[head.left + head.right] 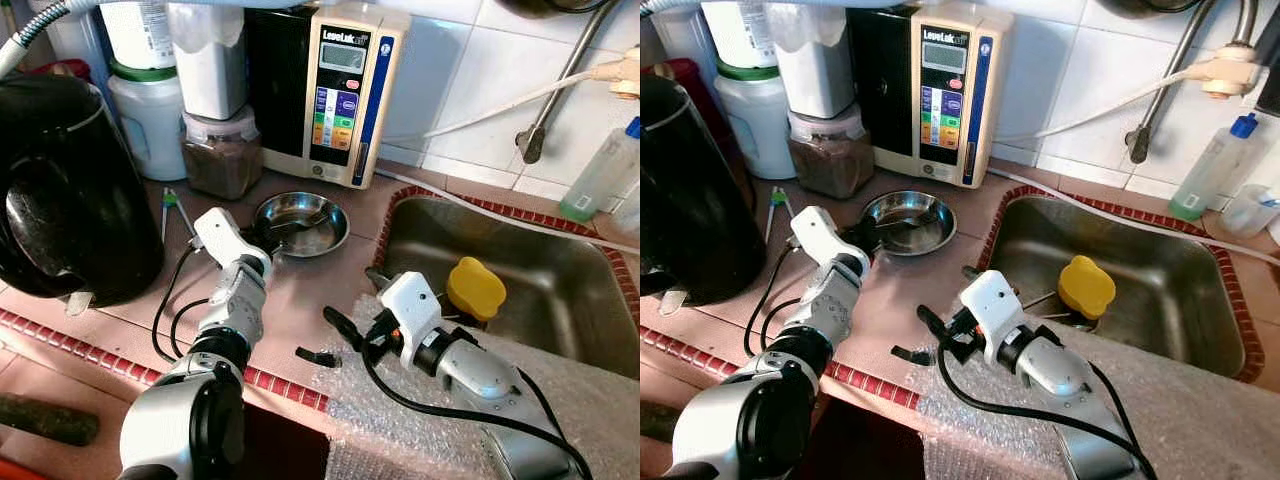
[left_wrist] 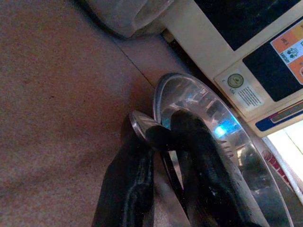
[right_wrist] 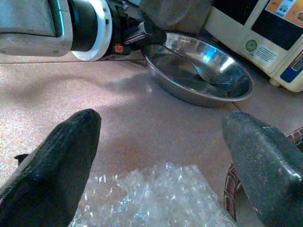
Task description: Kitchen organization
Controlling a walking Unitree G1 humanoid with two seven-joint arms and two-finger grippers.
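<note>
The left gripper (image 1: pixel 262 240) is clamped on a fork handle (image 2: pixel 147 134) at the rim of the steel bowl (image 1: pixel 300 223), near the counter's back edge beside the sink (image 1: pixel 1120 290). The right gripper (image 1: pixel 340 337) hovers, fingers spread, above the counter's front edge. Tidying looks barely begun.

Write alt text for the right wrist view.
The right hand, its two black fingers spread wide, hovers over bubble wrap on a pinkish counter. Beyond it, the left hand grips the rim of a shallow steel bowl holding a utensil.
</note>
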